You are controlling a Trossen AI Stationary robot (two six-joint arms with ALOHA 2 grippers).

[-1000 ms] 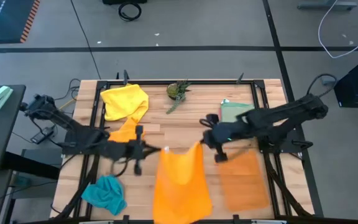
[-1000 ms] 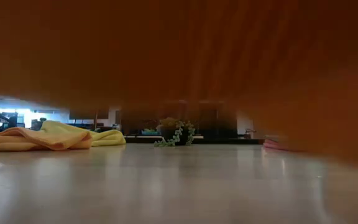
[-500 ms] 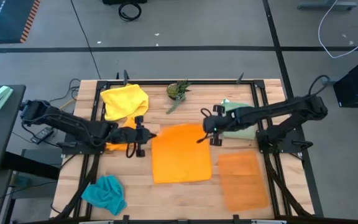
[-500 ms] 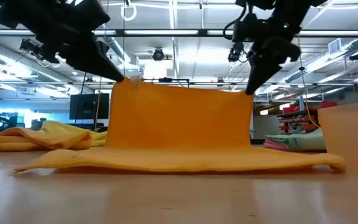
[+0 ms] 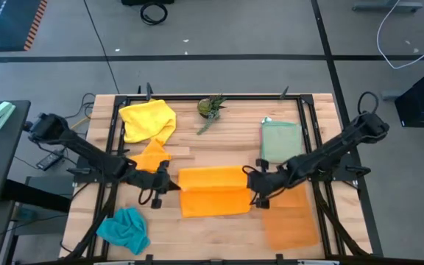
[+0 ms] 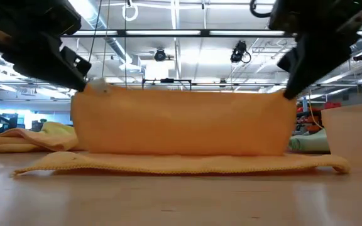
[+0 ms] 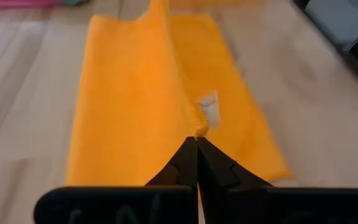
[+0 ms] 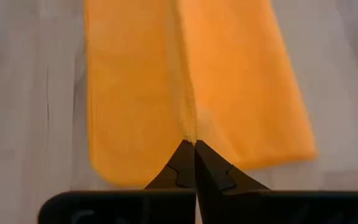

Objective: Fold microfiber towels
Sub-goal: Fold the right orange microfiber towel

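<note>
An orange microfiber towel [image 5: 212, 191] lies at the table's middle, its near half flat on the wood [image 6: 181, 164]. Its far edge [image 6: 181, 91] is raised and stretched between my two grippers. My left gripper [image 5: 172, 185] is shut on that edge's left corner and my right gripper [image 5: 252, 189] is shut on its right corner. Both hang low over the towel, and the raised half stands like a wall above the flat half. My left gripper pinches the towel's raised left corner [image 7: 197, 128] between its two fingertips, coming from the table's left and slanting down. The corner is lifted clear and the edge runs taut toward the other gripper. The cloth below it drops to the half on the table. My right gripper pinches the towel's raised right corner [image 8: 188, 134] between its two fingertips, slanting down from the table's right side. The corner is held clear of the table, with cloth falling away on both sides of the held edge.
A yellow towel [image 5: 147, 119] lies on another orange one [image 5: 150, 156] at the far left. A teal towel [image 5: 124, 228] lies near left and a pale green one [image 5: 280, 141] far right. A translucent orange mat [image 5: 289, 213] is near right, a small plant [image 5: 212, 108] far middle.
Both grippers have come down and toward the near edge, moving apart and rolling, still shut on the towel's corners. The towel, first hanging high, has settled with its near half on the table. Its held edge is drawn low over that half.
</note>
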